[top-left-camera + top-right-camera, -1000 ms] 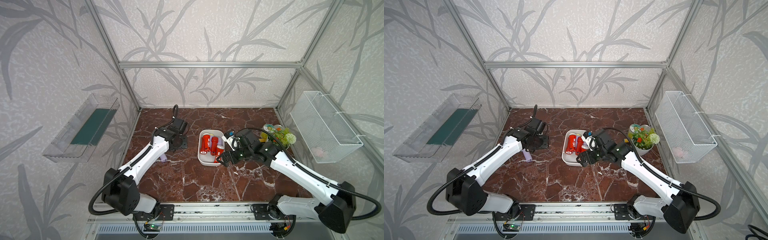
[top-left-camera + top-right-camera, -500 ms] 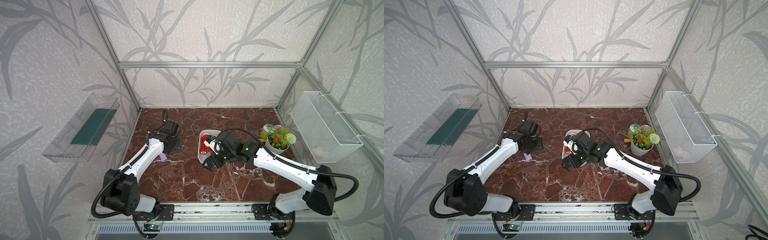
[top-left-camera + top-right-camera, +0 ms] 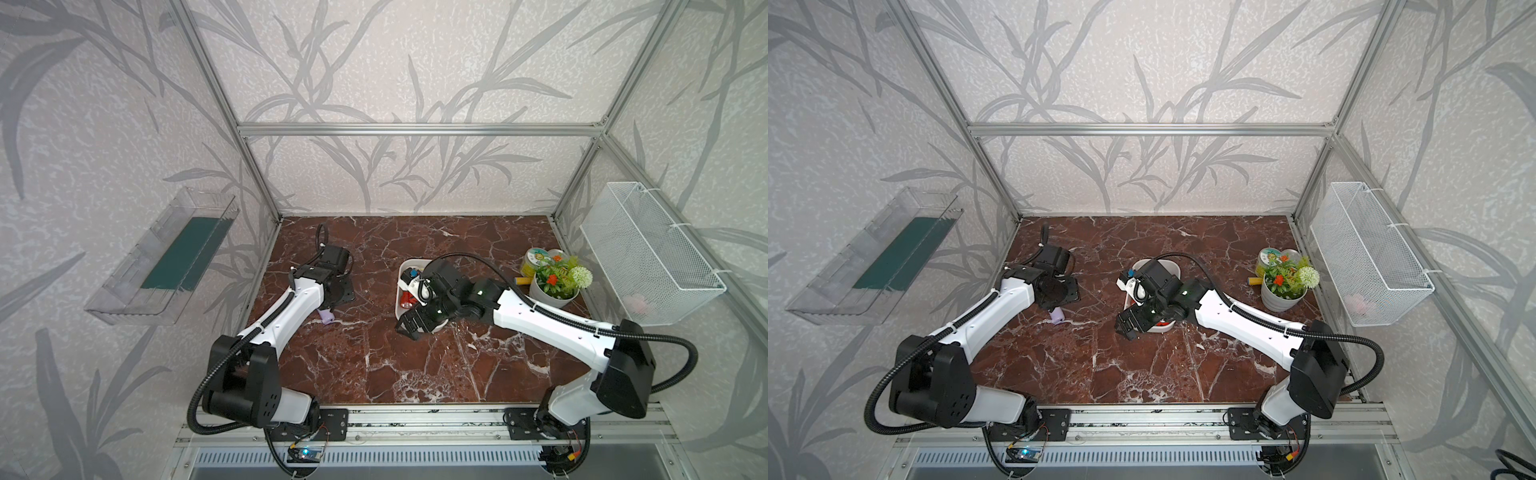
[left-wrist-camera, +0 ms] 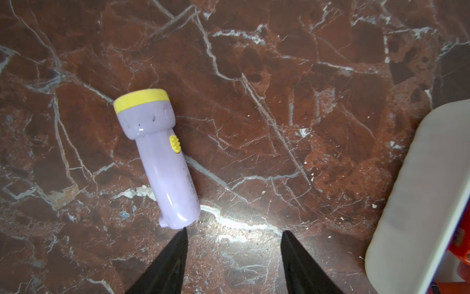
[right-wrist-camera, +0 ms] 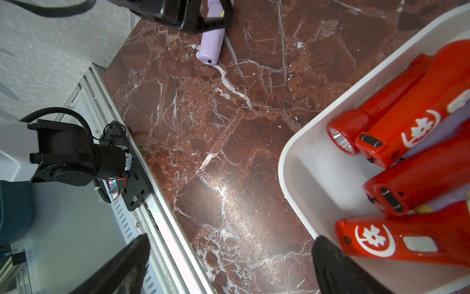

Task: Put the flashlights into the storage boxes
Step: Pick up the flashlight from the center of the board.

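A lavender flashlight [image 4: 157, 157] with a yellow lens end lies flat on the marble floor; it also shows in both top views [image 3: 326, 318] [image 3: 1057, 316]. My left gripper [image 4: 234, 232] hangs open a hand's width above the floor, one fingertip [image 4: 183, 235] close to the torch's tail, nothing between the jaws. The storage box, a white tub [image 5: 287, 157] [image 3: 409, 262], holds several red flashlights [image 5: 407, 178] and a lavender one underneath. My right gripper [image 5: 231, 239] [image 3: 411, 326] stands wide open and empty over the tub's near corner.
A potted plant [image 3: 555, 280] and a green-lidded can [image 3: 536, 259] stand at the right, with a small yellow thing [image 3: 521, 281] beside the pot. A white wire basket [image 3: 648, 253] hangs on the right wall, a clear tray [image 3: 166, 257] on the left wall.
My right arm has swung left, from the tub's right side to its near left corner, jaws still wide. My left gripper has shifted a little left and nearer, over the lavender flashlight.
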Robot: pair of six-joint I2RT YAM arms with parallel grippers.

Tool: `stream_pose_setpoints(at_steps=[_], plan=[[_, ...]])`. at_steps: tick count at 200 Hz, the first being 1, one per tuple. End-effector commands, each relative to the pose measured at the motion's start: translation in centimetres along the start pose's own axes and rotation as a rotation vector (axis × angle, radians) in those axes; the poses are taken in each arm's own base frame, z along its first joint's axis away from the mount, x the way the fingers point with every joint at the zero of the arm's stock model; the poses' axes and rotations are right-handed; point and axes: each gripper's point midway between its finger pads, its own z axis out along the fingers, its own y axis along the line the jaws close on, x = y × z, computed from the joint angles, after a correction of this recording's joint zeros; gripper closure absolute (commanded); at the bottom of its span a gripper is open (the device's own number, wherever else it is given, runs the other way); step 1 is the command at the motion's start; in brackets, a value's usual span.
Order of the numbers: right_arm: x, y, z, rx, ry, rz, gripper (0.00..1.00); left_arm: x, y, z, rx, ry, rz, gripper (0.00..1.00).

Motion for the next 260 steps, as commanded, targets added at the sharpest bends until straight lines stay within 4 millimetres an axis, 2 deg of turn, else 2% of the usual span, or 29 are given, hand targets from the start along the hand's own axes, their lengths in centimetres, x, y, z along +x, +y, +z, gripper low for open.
stream_pose_setpoints(at_steps=[1,62,129,148,151,155,165,207,260], plan=[[-1.1,1.0,-0.4,-0.026,-0.014,-0.043,0.01,-0.2,1.2,0.0,-0.026,-0.024,-0.046,0.38],[-2.4,1.4,0.6,-0.04,0.005,-0.057,0.01,0.1,2.7,0.7,-0.026,-0.024,-0.099,0.38],[-4.0,1.9,1.2,-0.052,0.018,-0.074,0.01,0.4,4.8,2.5,-0.076,0.018,-0.163,0.36],[-4.5,2.2,0.7,-0.052,0.012,-0.09,0.01,0.6,5.1,3.4,-0.082,0.031,-0.183,0.36],[-4.5,2.2,0.7,-0.052,0.012,-0.094,0.01,0.6,5.1,3.6,-0.082,0.032,-0.186,0.35],[-4.1,1.8,1.6,-0.047,0.035,-0.088,0.01,0.6,5.1,3.8,-0.082,0.035,-0.188,0.35],[-4.1,1.8,1.6,-0.045,0.04,-0.092,0.01,0.7,5.2,4.3,-0.088,0.045,-0.196,0.36],[-4.1,1.7,1.1,-0.034,0.041,-0.108,0.01,0.8,5.9,6.0,-0.115,0.075,-0.218,0.35],[-3.9,0.5,1.0,0.001,0.043,-0.086,0.01,0.4,6.7,7.4,-0.147,0.07,-0.229,0.35]])
